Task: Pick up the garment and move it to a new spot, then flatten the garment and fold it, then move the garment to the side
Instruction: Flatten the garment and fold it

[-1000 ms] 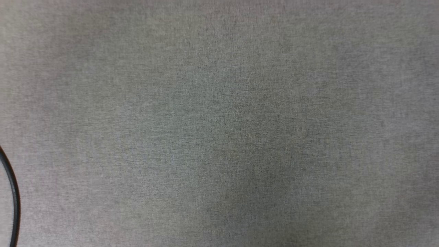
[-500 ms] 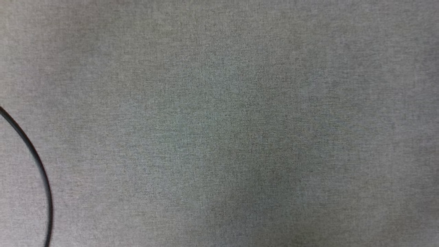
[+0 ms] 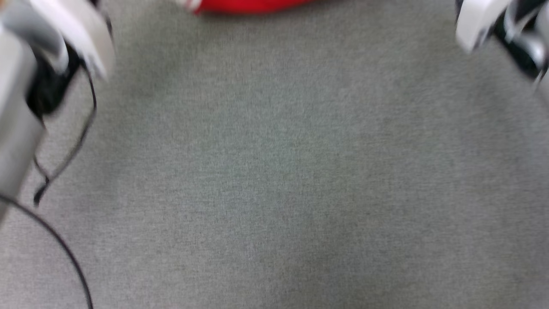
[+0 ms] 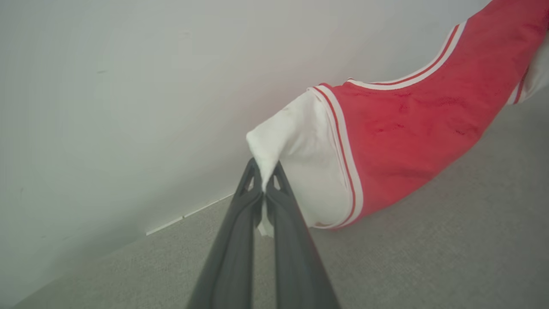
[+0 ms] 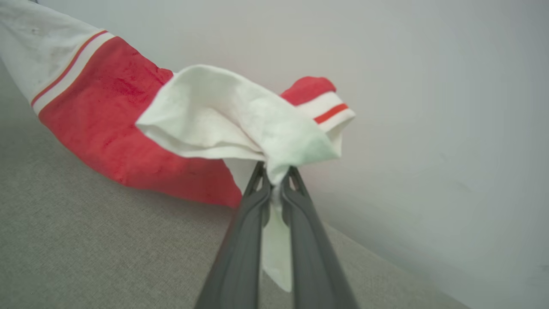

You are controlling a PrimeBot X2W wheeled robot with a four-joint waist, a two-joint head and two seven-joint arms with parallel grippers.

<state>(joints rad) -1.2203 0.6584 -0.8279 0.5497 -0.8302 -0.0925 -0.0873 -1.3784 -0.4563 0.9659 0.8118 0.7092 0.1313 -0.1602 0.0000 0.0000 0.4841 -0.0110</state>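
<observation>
The garment (image 4: 407,124) is a red jersey with white sleeves and red-and-white striped trim, hanging stretched between my two grippers above the grey surface. My left gripper (image 4: 266,174) is shut on a pinch of white sleeve cloth. In the right wrist view the garment (image 5: 128,128) sags to the left, and my right gripper (image 5: 274,180) is shut on bunched white sleeve fabric. In the blurred head view a red strip of the garment (image 3: 253,5) shows at the top edge, between my pale left arm (image 3: 25,77) and right arm (image 3: 502,25).
Grey woven fabric surface (image 3: 274,171) spreads below. A thin black cable (image 3: 64,249) curves at the lower left of the head view. A plain pale wall (image 4: 128,86) rises behind the surface in both wrist views.
The head camera has tilted, so the picture has shifted: both arms and the red edge of the garment have come into the top of the head view, and the cable sits further in.
</observation>
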